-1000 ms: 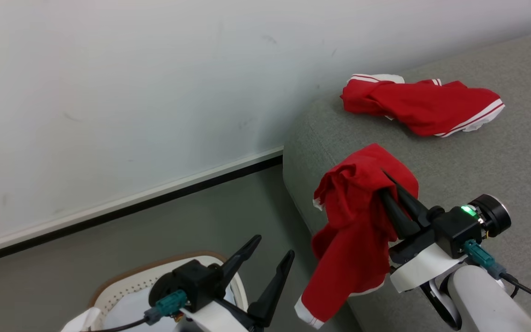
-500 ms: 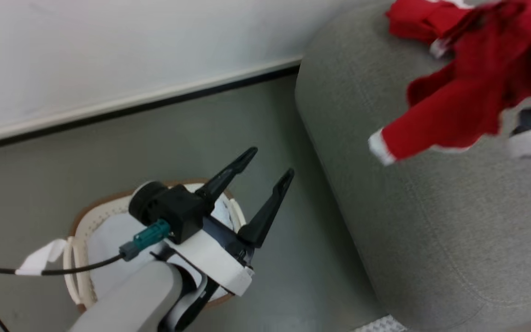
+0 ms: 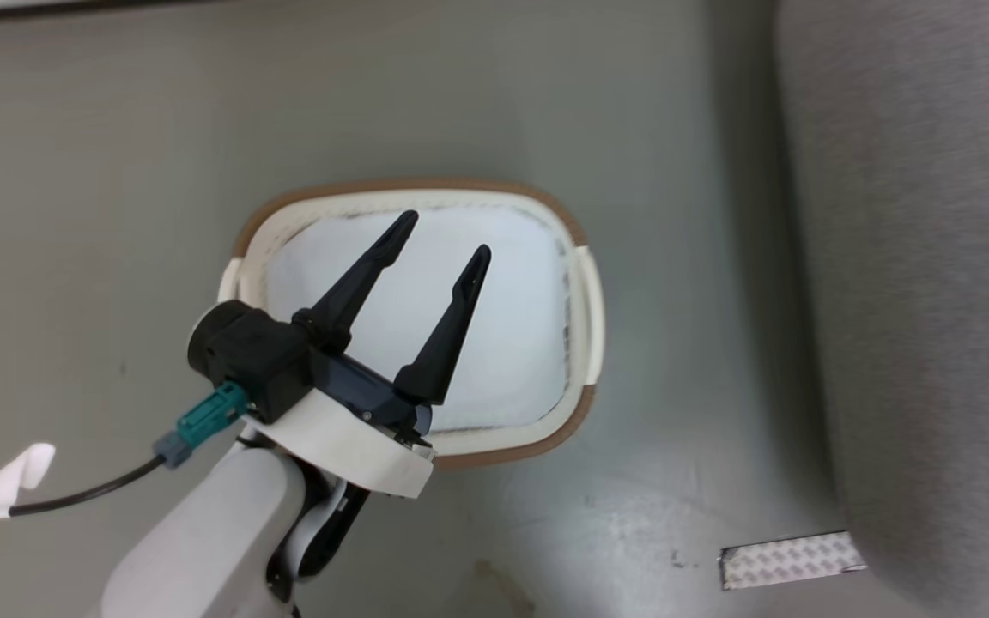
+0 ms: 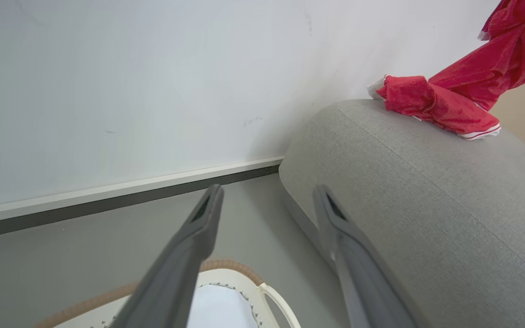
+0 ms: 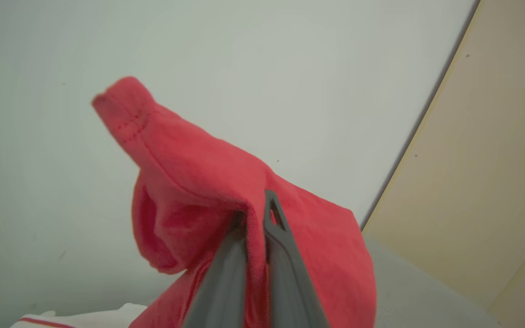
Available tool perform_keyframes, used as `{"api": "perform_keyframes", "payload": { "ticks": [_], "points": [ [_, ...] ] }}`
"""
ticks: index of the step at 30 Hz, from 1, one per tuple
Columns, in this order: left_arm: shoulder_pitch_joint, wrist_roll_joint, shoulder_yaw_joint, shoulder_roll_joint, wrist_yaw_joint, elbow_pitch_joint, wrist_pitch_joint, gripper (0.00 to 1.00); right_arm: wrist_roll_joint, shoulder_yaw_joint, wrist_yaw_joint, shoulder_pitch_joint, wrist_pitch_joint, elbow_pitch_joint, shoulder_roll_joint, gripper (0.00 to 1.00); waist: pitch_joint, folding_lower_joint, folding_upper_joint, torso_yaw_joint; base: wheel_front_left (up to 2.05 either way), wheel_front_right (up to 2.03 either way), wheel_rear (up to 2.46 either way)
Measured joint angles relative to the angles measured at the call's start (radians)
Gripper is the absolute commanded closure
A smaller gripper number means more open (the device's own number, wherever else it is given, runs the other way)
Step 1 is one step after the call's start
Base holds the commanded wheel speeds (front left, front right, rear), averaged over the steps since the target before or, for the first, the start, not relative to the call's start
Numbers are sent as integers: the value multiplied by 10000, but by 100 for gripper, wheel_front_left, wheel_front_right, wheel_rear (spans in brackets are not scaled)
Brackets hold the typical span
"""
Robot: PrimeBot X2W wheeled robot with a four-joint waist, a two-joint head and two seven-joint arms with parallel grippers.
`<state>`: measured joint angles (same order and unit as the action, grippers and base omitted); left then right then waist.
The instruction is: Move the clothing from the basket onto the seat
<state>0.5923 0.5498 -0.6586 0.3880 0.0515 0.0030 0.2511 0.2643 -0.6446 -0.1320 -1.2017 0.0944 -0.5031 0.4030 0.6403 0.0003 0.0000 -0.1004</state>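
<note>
1. Clothing point(image 5: 226, 182) hangs above the sofa point(image 4: 426, 191), pinched in the closed right gripper point(image 5: 255, 207); a second red garment point(image 4: 435, 102) lies on the sofa.
2. Placing looks to be the step in hand; next, lower and release onto the sofa.
3. Left gripper point(image 3: 445, 236) hovers spread and empty over the basket point(image 3: 426, 184) beside the sofa.
4. Smooth grey floor point(image 3: 117, 172) surrounds the sofa; a white wall point(image 4: 153, 68) stands behind it.

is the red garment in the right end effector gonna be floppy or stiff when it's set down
Likely floppy: the red garment folds and droops around the shut right end effector. Probably light, since a narrow pinch carries it. It should slump in a heap, like the other garment crumpled on the sofa.
</note>
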Motion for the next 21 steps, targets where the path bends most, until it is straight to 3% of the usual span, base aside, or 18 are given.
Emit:
{"api": "perform_keyframes", "payload": {
  "ticks": [6, 7, 10, 14, 21],
  "points": [
    [22, -328, 230, -180, -121, -113, 104, 0, 2073, -2332, 0, 148, 366, -669, -1197, 100, 930, 0, 0, 781, 0, 0, 0],
    [25, -385, 276, -201, -167, -119, 105, 0, 2276, -2638, 0, 187, 516, -779, -1335, 95, 1038, 0, 0, 878, 0, 0, 0],
    [18, -552, 458, -209, -244, -146, 121, 0, 2926, -3196, 0, 257, 947, -1099, -1680, 0, 1187, 0, 0, 1058, 0, 0, 0],
    [-127, -715, 813, -280, -334, -211, 130, 0, 3327, -3164, 0, 520, 1434, -1360, -2006, 0, 902, -1, -1, 1008, 0, 0, 0],
    [-870, -857, 1151, -652, -514, -10, 130, 0, 3020, -1653, 0, 2046, 1668, -1225, -2913, 0, -411, -3, 0, 563, 0, 0, 0]
  ]
}}
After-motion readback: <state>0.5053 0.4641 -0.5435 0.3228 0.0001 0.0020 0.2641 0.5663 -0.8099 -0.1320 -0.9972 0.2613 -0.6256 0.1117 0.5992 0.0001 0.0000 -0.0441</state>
